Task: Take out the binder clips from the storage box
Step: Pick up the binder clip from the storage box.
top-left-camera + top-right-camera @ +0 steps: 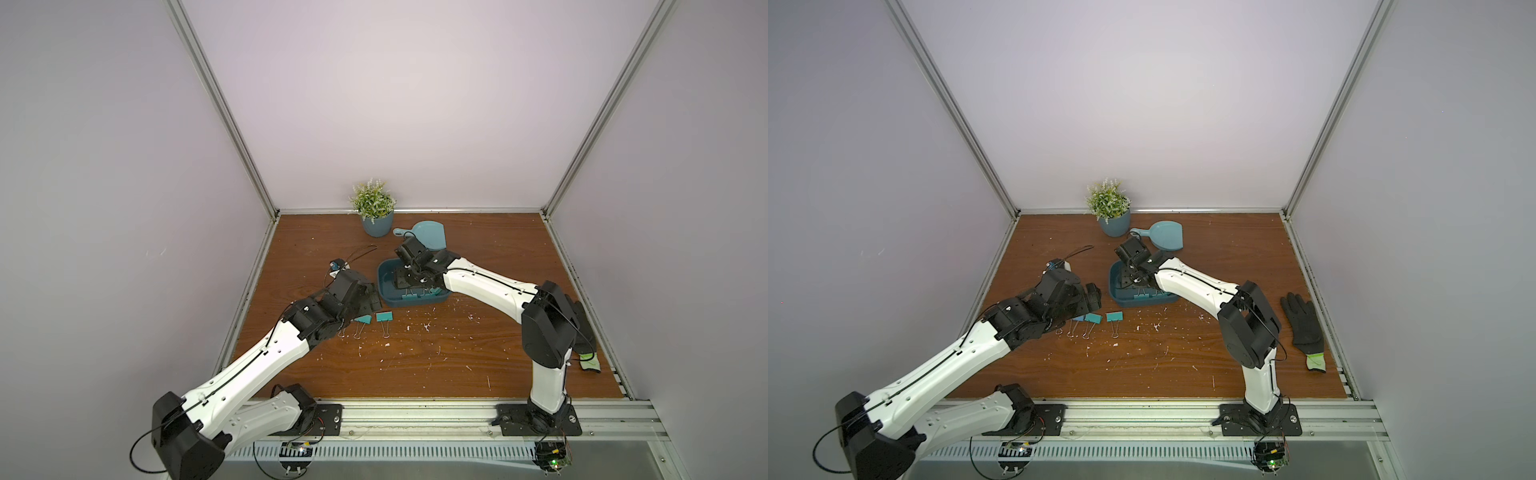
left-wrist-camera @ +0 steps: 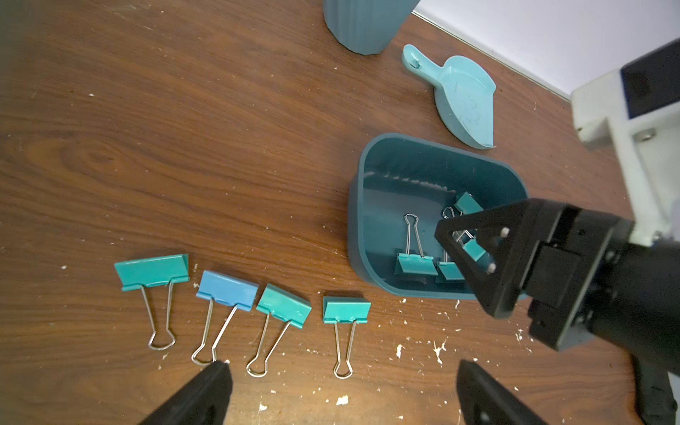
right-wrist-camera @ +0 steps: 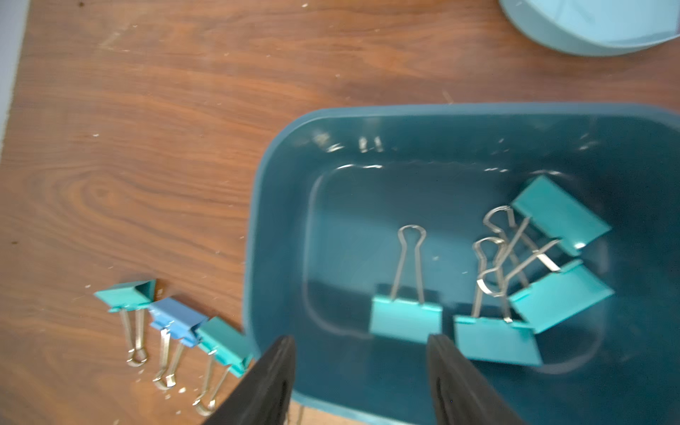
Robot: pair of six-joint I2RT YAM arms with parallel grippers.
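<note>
**Four out, four boxed**

Storage box point(image 2: 358, 220) on the desk point(image 1: 415, 365), mostly hidden under the right arm point(image 1: 490, 286) in both top views. Right gripper point(image 3: 360, 338), spread and empty, over four binder clips point(image 3: 404, 320) inside. Left gripper point(image 2: 342, 368), spread, empty, by the loose row point(image 2: 283, 305) left of the box.

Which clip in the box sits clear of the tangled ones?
The single teal clip lying by itself near the middle of the storage box. The other three clips are bunched together with their wire handles crossing.

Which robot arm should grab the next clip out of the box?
Right. The right tool hangs open over the storage box, near the binder clips inside. The left tool is over the table, outside it.
</note>
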